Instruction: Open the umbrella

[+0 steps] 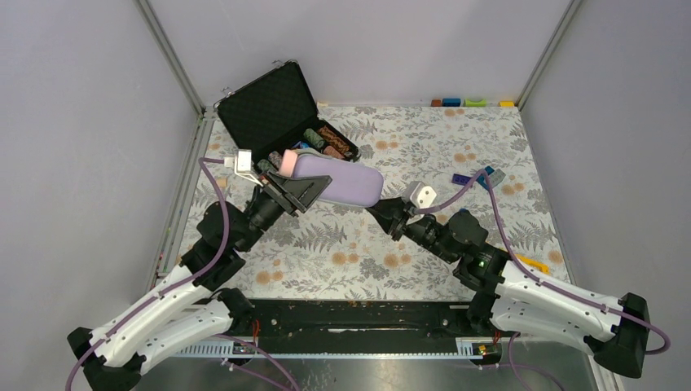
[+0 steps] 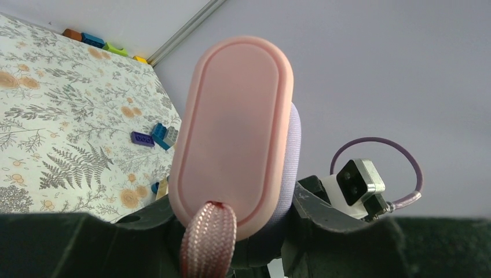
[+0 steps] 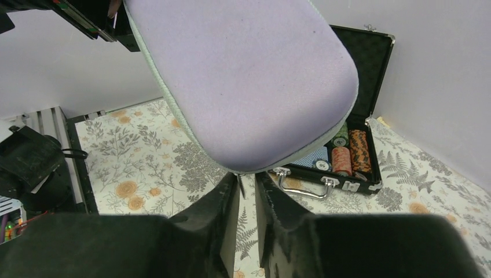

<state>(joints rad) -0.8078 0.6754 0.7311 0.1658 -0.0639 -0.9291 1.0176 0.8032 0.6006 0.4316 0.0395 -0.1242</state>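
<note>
The umbrella is inside its lilac-grey sleeve (image 1: 346, 186) and is held tilted above the table. Only its pink handle end (image 2: 231, 133) with a pink woven strap (image 2: 208, 240) shows; it also shows in the top view (image 1: 287, 161). The canopy and shaft are hidden. My left gripper (image 1: 300, 191) is shut on the sleeved umbrella just behind the handle (image 2: 231, 211). My right gripper (image 1: 383, 213) is at the sleeve's other, rounded end (image 3: 249, 81). Its jaws stand a narrow gap apart (image 3: 247, 182), with a small metal zipper pull (image 3: 240, 184) hanging between them.
An open black case (image 1: 273, 106) holding poker chips lies at the back left, just behind the umbrella; it also shows in the right wrist view (image 3: 362, 63). Loose bricks (image 1: 482, 177) lie at the right, and coloured blocks (image 1: 473, 103) line the back wall. Grey walls enclose the table.
</note>
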